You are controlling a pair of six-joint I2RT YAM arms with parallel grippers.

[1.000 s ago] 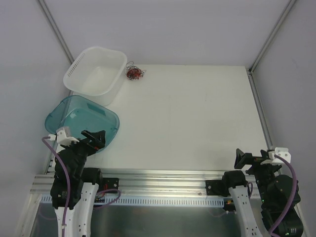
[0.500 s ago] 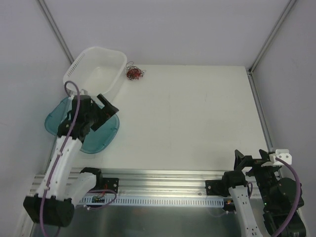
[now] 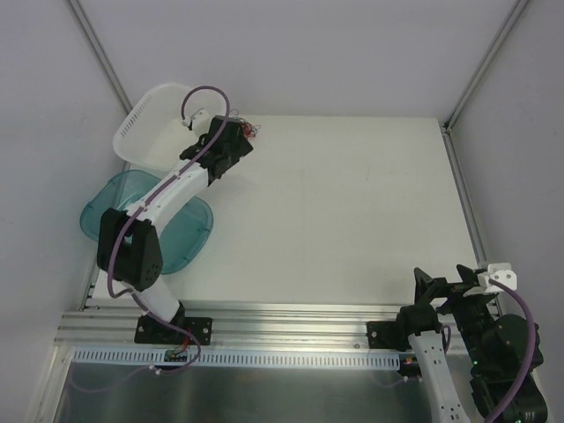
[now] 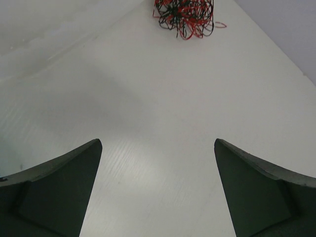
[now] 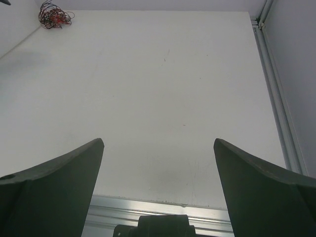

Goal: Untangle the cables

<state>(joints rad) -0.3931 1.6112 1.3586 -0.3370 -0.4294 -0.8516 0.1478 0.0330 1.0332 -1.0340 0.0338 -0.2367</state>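
Left gripper point(image 4: 157, 144) spread wide, hovers just short of the cables point(image 4: 183, 17), a red-black knotted ball at the table point(image 4: 163, 98) far left, probably lining up a grab. Right gripper point(image 5: 158, 143) spread too, idle at near edge.

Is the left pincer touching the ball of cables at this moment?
Apart. The left wrist view shows the left pincer open, with a stretch of bare table between its tips and the cables, which lie further ahead.
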